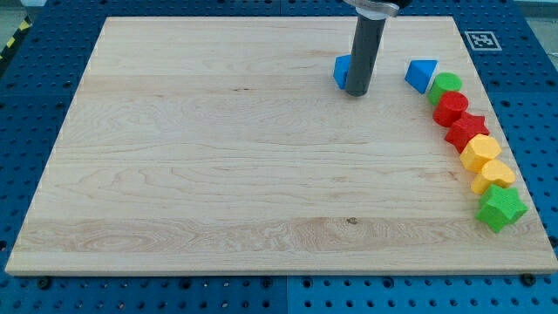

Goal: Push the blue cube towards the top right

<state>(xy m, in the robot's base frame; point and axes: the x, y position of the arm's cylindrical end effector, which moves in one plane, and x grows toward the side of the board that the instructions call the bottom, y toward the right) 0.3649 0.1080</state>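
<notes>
A blue cube (342, 71) sits near the view's top, right of centre, on the wooden board (218, 157). The dark rod comes down from the top edge and covers the cube's right part. My tip (357, 92) rests on the board at the cube's lower right side, touching or nearly touching it. A second blue block (422, 74), wedge-like, lies to the right of the rod, apart from it.
A curved row of blocks runs down the board's right edge: green cylinder (445, 86), red cylinder (452, 106), red star (466, 130), yellow block (480, 152), yellow block (493, 174), green star (500, 208). A marker tag (480, 40) lies off the board's top right corner.
</notes>
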